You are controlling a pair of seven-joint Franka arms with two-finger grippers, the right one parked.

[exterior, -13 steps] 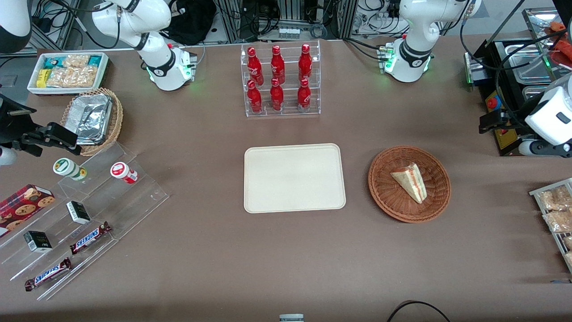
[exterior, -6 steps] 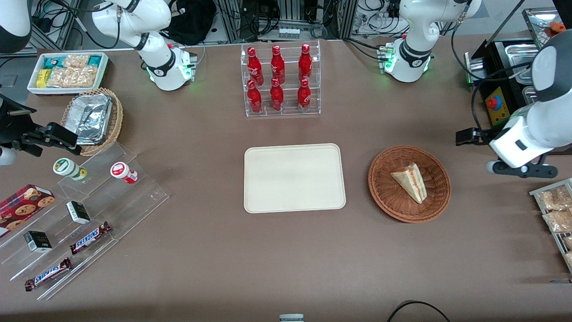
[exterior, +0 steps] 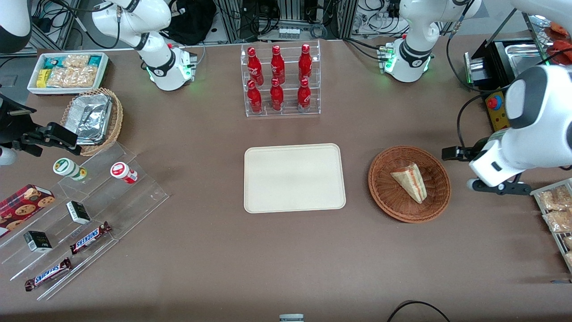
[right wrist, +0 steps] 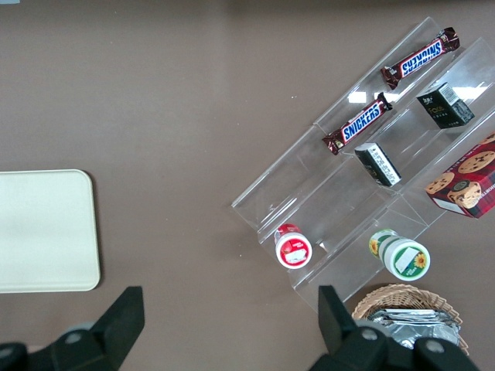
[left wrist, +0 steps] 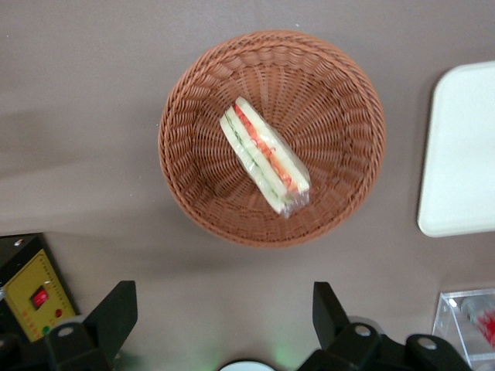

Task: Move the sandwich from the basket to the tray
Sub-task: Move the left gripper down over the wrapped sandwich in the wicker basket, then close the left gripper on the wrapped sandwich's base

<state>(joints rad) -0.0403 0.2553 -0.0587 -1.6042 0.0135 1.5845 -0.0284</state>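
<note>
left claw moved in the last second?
Yes. In the front view the claw has come in from the table's edge toward the basket, now just short of its rim; it is open, and the sandwich is untouched.

- Desk (exterior: pixel 201 268), brown.
- Rack w/ 6 red bottles (exterior: pixel 279 80), far from front cam, mid-desk.
- Parked-arm end: clear stepped stand (exterior: pixel 85 219) w/ Snickers bars (exterior: pixel 89 238); foil container (exterior: pixel 91 117) in light wicker; snack box (exterior: pixel 68 71).
</note>
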